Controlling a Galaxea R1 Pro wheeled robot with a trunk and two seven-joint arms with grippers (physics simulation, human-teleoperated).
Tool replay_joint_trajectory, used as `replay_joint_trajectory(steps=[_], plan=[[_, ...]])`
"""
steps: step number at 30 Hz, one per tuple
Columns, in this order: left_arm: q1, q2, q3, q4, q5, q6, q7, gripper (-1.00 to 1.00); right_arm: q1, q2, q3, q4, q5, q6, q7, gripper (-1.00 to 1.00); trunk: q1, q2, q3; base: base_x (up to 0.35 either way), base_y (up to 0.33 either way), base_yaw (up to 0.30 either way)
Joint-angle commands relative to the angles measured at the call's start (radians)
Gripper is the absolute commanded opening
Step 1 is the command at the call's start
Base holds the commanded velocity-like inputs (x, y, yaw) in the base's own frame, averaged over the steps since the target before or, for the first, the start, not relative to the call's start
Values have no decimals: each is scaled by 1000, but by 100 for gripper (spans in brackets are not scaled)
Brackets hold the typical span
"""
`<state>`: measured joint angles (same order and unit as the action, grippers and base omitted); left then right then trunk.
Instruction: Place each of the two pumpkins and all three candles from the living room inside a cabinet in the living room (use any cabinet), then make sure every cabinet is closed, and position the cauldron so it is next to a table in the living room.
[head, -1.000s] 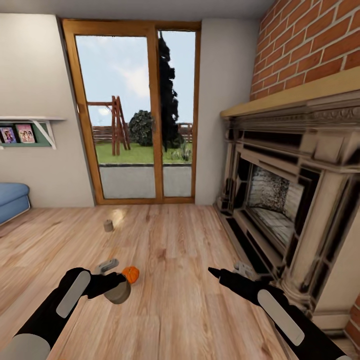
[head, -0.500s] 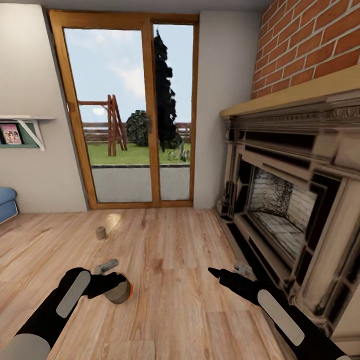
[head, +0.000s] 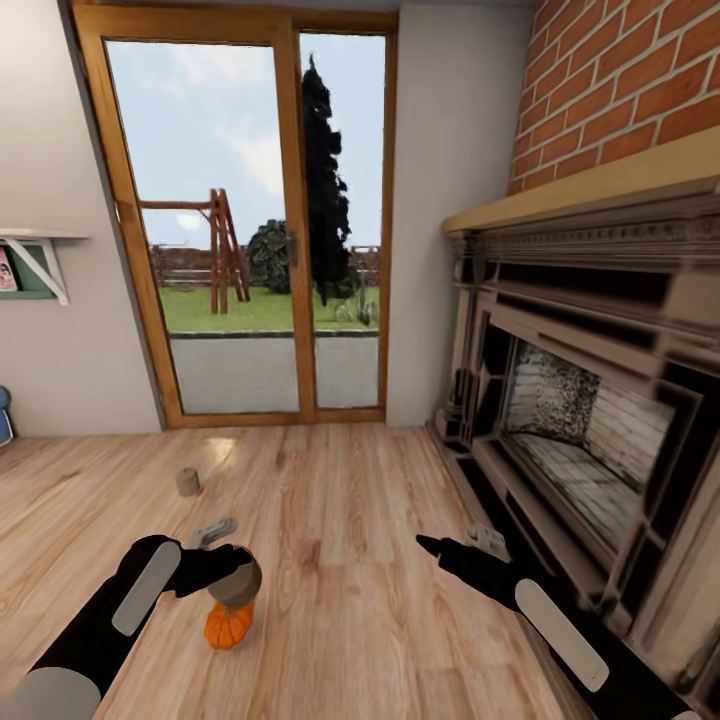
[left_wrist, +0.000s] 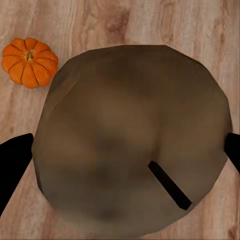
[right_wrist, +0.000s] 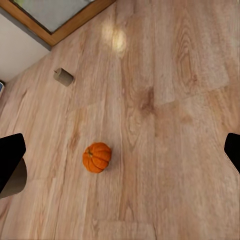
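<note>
Here a squat tan candle (head: 236, 583) sits clamped in the left gripper (head: 233, 575), its black fingers (left_wrist: 14, 165) pressed against opposite sides of the cylinder, above the wooden floor (head: 350, 560). An orange pumpkin (head: 228, 624) rests on the boards just below and beside the held candle. A second candle (head: 187, 482) stands upright farther off, toward the glass patio door (head: 240, 230). The right gripper (head: 440, 548) hangs empty over bare floor, its fingers spread wide apart in the right wrist view. A stone fireplace (head: 590, 420) under a brick wall (head: 640, 90) lies to the right.
</note>
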<state>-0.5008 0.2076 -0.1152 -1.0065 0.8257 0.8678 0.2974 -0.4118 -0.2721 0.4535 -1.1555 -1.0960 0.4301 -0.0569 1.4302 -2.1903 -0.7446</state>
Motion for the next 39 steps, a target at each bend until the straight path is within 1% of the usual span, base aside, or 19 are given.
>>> replay_joint_trajectory(steps=[1, 10, 15, 24, 29, 39], plan=[[-1, 1, -3, -1, 12, 0, 11, -100, -1, -1, 2, -2, -8, 1, -6, 100, 0, -1, -1, 332, 0, 0], [-1, 1, -4, -1, 13, 0, 11, -100, -1, -1, 2, -1, -8, 1, -6, 100, 0, -1, -1, 330, -3, 0], [-1, 1, -4, -1, 12, 0, 11, -100, -1, -1, 2, -1, -8, 1, -6, 100, 0, -1, -1, 296, -98, -3], [-1, 1, -3, 2, 12, 0, 11, -100, -1, -1, 0, -8, -8, 1, -7, 100, 0, -1, -5, 315, -12, -46], [-1, 1, -3, 2, 12, 0, 11, -100, -1, -1, 2, -37, -8, 10, -10, 100, 0, -1, -10, 303, 0, 71], [-1, 1, -3, 2, 10, 0, 12, -100, -1, -1, 3, -44, -7, 3, -9, 100, 0, -1, -21, 287, -75, 79]])
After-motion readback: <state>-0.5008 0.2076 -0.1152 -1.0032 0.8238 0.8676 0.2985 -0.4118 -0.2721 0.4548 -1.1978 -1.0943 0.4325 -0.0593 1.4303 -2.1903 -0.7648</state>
